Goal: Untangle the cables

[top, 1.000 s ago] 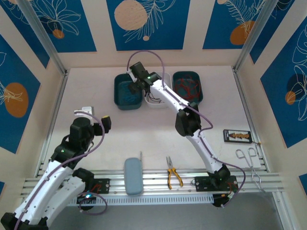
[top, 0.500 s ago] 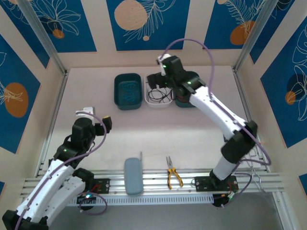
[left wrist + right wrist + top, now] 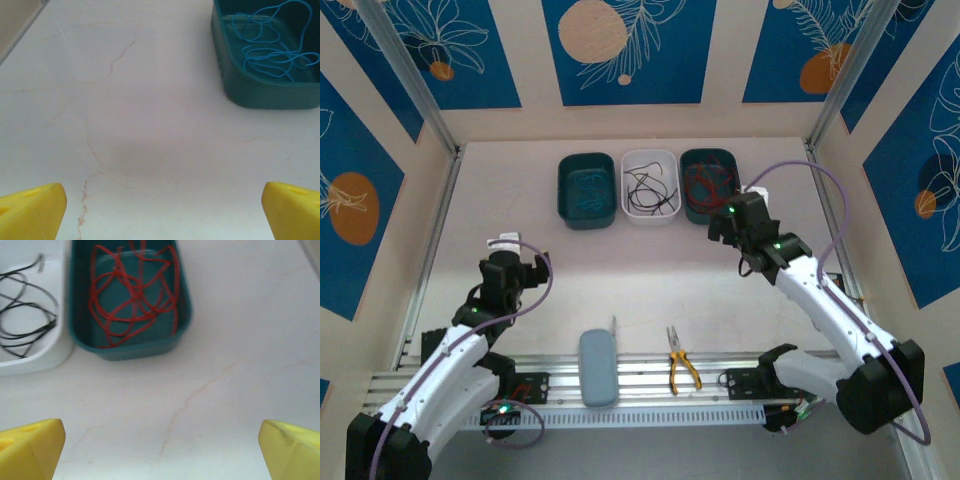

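Jaws gaped empty on left gripper (image 3: 162, 210) and right gripper (image 3: 161, 447); three trays (image 3: 650, 221), twelve o'clock, held blue, black, red cables (image 3: 131, 304).

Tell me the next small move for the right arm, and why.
Probably pull the right gripper back toward its base and park it. Its jaws stand open with nothing between them, and the cables look sorted by colour: red cables in the right teal tray, black cables in the white tray, light blue cables in the left teal tray.
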Controlling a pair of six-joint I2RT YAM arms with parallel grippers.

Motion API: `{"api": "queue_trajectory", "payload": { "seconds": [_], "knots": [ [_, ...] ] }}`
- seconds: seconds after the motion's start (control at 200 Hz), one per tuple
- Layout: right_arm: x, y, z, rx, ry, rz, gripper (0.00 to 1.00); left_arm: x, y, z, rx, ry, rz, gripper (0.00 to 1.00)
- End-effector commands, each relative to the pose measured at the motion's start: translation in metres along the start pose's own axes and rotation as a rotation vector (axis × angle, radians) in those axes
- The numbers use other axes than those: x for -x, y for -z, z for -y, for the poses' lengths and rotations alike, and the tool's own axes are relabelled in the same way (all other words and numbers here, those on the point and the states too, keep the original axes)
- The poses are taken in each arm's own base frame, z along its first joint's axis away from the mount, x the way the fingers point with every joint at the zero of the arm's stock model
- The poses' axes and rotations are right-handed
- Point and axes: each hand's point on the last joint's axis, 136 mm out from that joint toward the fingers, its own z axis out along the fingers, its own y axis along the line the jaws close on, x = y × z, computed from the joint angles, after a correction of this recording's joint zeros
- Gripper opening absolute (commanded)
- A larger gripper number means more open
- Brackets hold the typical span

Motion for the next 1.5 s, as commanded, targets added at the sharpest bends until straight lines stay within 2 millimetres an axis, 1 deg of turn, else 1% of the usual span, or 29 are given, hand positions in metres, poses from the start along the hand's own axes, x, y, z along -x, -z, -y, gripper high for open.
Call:
{"api": "queue_trajectory", "payload": {
  "seconds": [0.0, 0.075, 0.22, 0.295, 0.4, 0.55, 0.68, 0.805, 0.965, 1.085, 1.175, 1.316, 1.391, 1.451, 1.496],
  "knots": [
    [0.007, 0.0, 0.021, -0.032, -0.111, 0.095, 0.99, 0.025, -0.004, -0.004, 0.012, -0.043, 0.123, 1.0],
    [0.004, -0.008, 0.029, -0.03, -0.115, 0.125, 0.99, 0.033, -0.008, -0.004, 0.018, -0.088, 0.177, 1.0],
    [-0.002, -0.03, 0.034, -0.03, -0.038, 0.189, 0.99, 0.028, -0.027, -0.007, 0.007, -0.121, 0.199, 1.0],
    [-0.007, -0.043, 0.04, -0.04, -0.016, 0.188, 0.99, 0.025, -0.039, -0.004, -0.03, -0.122, 0.201, 1.0],
    [-0.012, -0.059, 0.047, -0.044, -0.006, 0.163, 0.99, 0.026, -0.053, 0.004, -0.073, -0.128, 0.214, 1.0],
    [-0.014, -0.071, 0.052, -0.02, -0.018, 0.175, 0.99, 0.027, -0.069, 0.011, -0.11, -0.125, 0.226, 1.0],
    [-0.013, -0.074, 0.056, -0.011, -0.015, 0.219, 0.99, 0.029, -0.079, 0.016, -0.137, -0.125, 0.236, 1.0],
    [-0.017, -0.077, 0.062, -0.016, -0.024, 0.206, 0.99, 0.032, -0.086, 0.016, -0.136, -0.15, 0.228, 1.0],
    [-0.02, -0.076, 0.066, -0.018, -0.041, 0.214, 0.99, 0.036, -0.09, 0.009, -0.135, -0.145, 0.276, 1.0],
    [-0.02, -0.074, 0.066, -0.009, -0.052, 0.23, 0.99, 0.031, -0.096, 0.003, -0.154, -0.11, 0.287, 1.0],
    [-0.02, -0.071, 0.065, 0.002, -0.056, 0.244, 0.99, 0.027, -0.099, 0.002, -0.185, -0.094, 0.288, 1.0],
    [-0.021, -0.066, 0.066, 0.014, -0.06, 0.27, 0.99, 0.02, -0.102, 0.01, -0.281, -0.086, 0.303, 1.0],
    [-0.023, -0.065, 0.065, 0.027, -0.06, 0.275, 0.99, 0.019, -0.101, 0.013, -0.344, -0.082, 0.288, 1.0],
    [-0.025, -0.064, 0.063, 0.042, -0.054, 0.28, 0.99, 0.02, -0.099, 0.025, -0.434, -0.108, 0.291, 1.0],
    [-0.027, -0.064, 0.062, 0.055, -0.056, 0.287, 0.99, 0.019, -0.102, 0.026, -0.438, -0.11, 0.263, 1.0]
  ]
}}
